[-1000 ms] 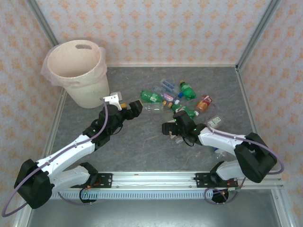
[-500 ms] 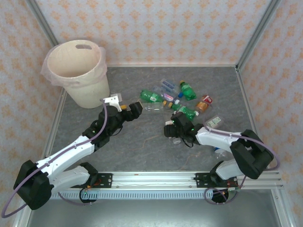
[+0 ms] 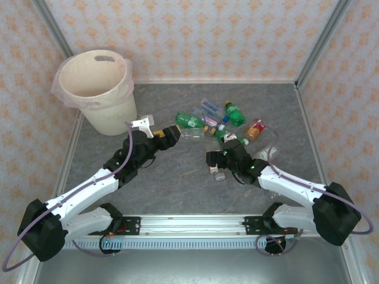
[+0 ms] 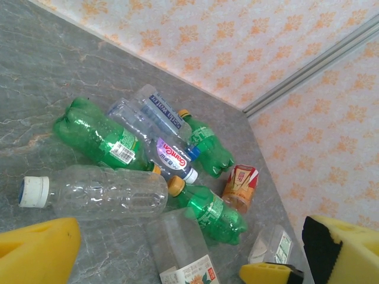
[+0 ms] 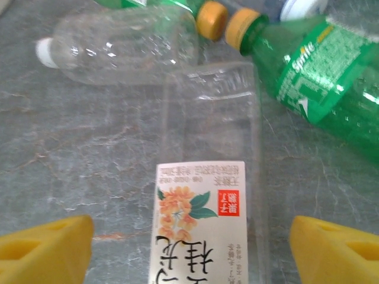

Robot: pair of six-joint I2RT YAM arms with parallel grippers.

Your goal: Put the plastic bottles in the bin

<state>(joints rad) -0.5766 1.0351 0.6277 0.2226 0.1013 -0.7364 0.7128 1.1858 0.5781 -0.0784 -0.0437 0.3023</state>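
The plastic bottles lie in a loose heap mid-table (image 3: 216,124). The cream bin (image 3: 112,115) stands at the back left. My right gripper (image 3: 214,161) (image 5: 192,248) is open, with its yellow fingers on either side of a square clear bottle with a flower label (image 5: 204,225) (image 4: 177,248) and a gap each side. My left gripper (image 3: 170,137) (image 4: 189,251) is open and empty. It hangs just left of the heap, near a clear round bottle with a white cap (image 4: 100,192) (image 5: 124,44). Green bottles (image 4: 98,139) (image 5: 320,83) lie beyond.
An orange-labelled bottle (image 4: 240,186) and a small clear bottle (image 4: 269,245) lie at the heap's right side. Bare grey tabletop (image 3: 172,183) stretches between the arms. Patterned walls enclose the table on three sides. The bin sits well left of the heap.
My right arm has stretched out, its elbow swinging to the right, while its gripper stays over the square bottle. My left gripper has barely moved.
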